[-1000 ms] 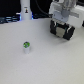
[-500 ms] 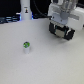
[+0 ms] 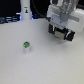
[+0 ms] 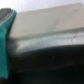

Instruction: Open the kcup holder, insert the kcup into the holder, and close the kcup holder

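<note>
In the exterior view the kcup [image 3: 26, 46], a tiny cup with a green top and whitish body, stands alone on the white table [image 3: 45, 65], toward the exterior view's left. A beige-grey block is at the back on the exterior view's right. My gripper [image 3: 60, 25] is above the table with the block between its fingers, far from the kcup. Its black fingers are in view on either side of the block. The blurred wrist view shows one teal finger [image 4: 5, 40] beside a grey slab with a dark band [image 4: 47, 60], very close up.
A white upright post [image 3: 25, 10] stands at the back toward the exterior view's left, with dark equipment [image 3: 7, 19] behind it along the table's far edge. The arm's pale body [image 3: 64, 11] rises above the block.
</note>
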